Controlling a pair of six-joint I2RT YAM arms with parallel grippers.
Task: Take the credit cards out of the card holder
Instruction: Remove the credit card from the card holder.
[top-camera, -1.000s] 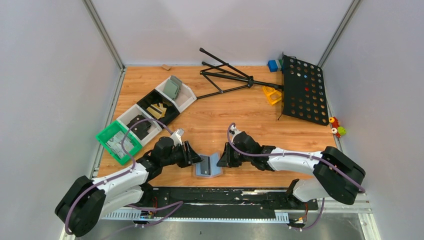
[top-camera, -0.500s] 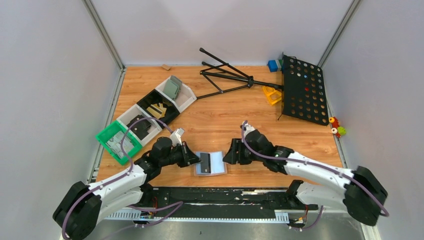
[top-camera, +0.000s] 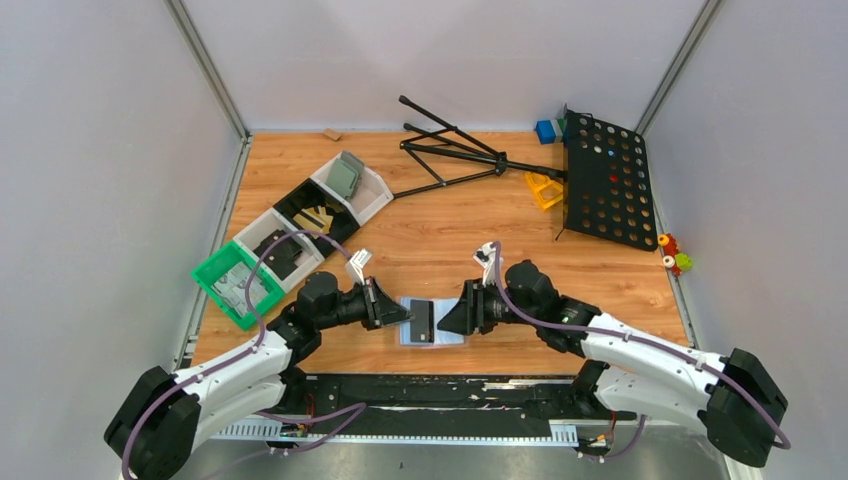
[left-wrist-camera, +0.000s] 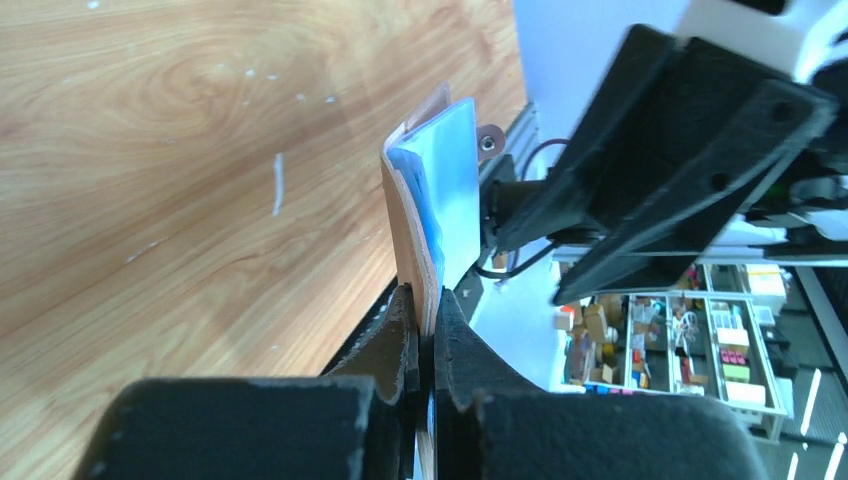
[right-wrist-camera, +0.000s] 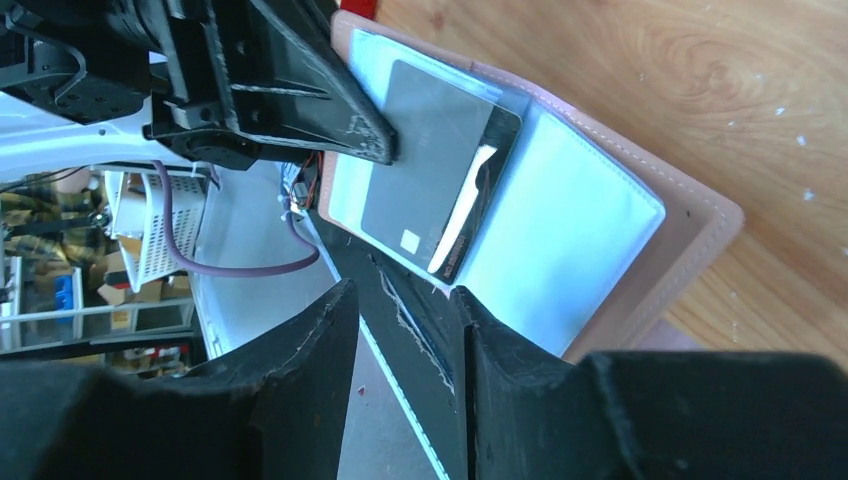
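From above, both grippers cover the ends of the open light blue-grey card holder with the salmon-tan edge (right-wrist-camera: 570, 220), so we can't count its cards. We make out one thin black plastic card (right-wrist-camera: 430, 170) lying against its inner face. The left gripper (left-wrist-camera: 422, 318) is pinched tight on the holder's tan edge. The right gripper (right-wrist-camera: 405, 320) stands partly apart, gripping nothing, just beside the holder at the near side of the wooden table (top-camera: 420, 220).

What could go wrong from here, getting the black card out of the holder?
The left gripper pinches only the thin edge of the card holder, so the holder may slip or fold shut if pulled. The right gripper stands open near the credit card; it might catch the pocket along with the card and drag the holder.
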